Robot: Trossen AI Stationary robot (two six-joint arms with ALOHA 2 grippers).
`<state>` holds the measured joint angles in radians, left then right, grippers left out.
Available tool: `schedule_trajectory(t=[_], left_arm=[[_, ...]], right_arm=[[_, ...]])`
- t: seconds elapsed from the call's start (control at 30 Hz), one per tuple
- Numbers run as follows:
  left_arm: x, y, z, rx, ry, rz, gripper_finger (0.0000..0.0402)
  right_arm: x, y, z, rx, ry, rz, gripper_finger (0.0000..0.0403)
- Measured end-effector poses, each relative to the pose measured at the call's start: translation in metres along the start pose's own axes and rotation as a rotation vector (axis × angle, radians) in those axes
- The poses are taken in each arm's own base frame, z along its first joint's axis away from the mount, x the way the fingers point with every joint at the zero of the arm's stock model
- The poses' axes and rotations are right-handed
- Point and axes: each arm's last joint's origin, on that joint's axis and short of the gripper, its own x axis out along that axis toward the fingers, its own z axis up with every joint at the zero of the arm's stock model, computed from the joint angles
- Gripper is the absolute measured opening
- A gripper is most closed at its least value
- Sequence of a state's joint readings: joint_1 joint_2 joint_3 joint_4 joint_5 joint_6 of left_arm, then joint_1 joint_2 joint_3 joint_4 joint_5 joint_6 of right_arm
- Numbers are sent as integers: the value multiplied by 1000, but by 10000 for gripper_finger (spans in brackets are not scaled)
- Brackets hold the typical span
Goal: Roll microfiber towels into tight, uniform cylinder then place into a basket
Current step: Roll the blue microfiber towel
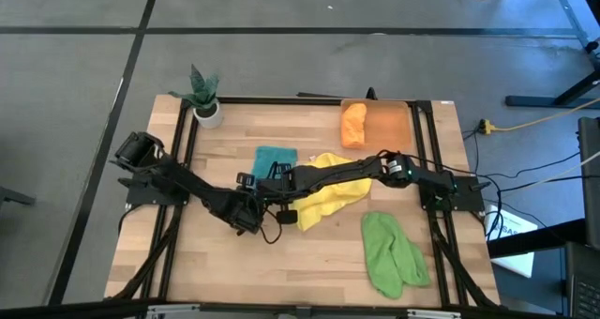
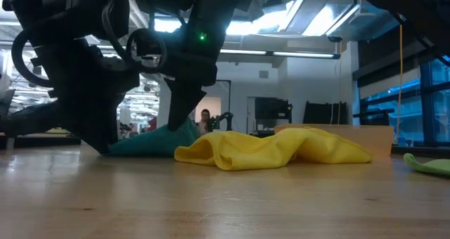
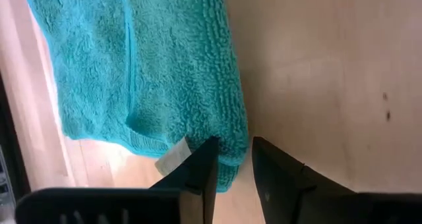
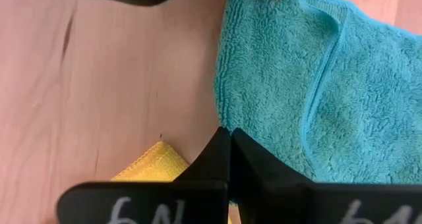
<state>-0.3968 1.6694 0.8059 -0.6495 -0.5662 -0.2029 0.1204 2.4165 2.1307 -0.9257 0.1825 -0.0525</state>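
Observation:
The teal towel (image 1: 275,158) lies folded on the table's middle. My right gripper (image 4: 229,137) is shut on its near edge, beside the yellow towel (image 1: 330,195), which lies crumpled to the right. My left gripper (image 3: 235,159) is open a little at the teal towel's near-left corner, by a white tag (image 3: 173,159); I cannot tell whether it touches. The orange towel (image 1: 353,124) lies rolled in the orange basket (image 1: 392,124) at the back. The light green towel (image 1: 392,253) lies crumpled at the near right. My right gripper pinches the teal towel's near edge (image 4: 223,118) between its two shut fingers, close to the corner next to the yellow towel. The fingers come down at a slant. In the low view the cloth rises to a small peak (image 2: 187,128) at the fingers; the rest lies on the table.
A white pot with a green plant (image 1: 206,101) stands at the table's far left corner. Both arms (image 1: 187,183) (image 1: 422,176) reach across the table's middle. Bare wood (image 1: 309,263) shows at the near side, between the arms and the green towel.

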Motion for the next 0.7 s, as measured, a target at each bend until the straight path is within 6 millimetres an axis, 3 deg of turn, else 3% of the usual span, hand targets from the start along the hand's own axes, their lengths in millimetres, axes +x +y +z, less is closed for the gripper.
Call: schedule_trajectory(t=[0.13, 0.33, 0.7], left_arm=[[2, -1, -1, 10, 19, -6, 74], [3, -2, -2, 20, 32, -3, 7], [-6, 1, 1, 45, 79, -42, 0]], right_arm=[[0, 0, 0, 0, 0, 0, 4], [0, 0, 0, 0, -2, 0, 4], [0, 2, -1, -3, 8, 4, 4]])
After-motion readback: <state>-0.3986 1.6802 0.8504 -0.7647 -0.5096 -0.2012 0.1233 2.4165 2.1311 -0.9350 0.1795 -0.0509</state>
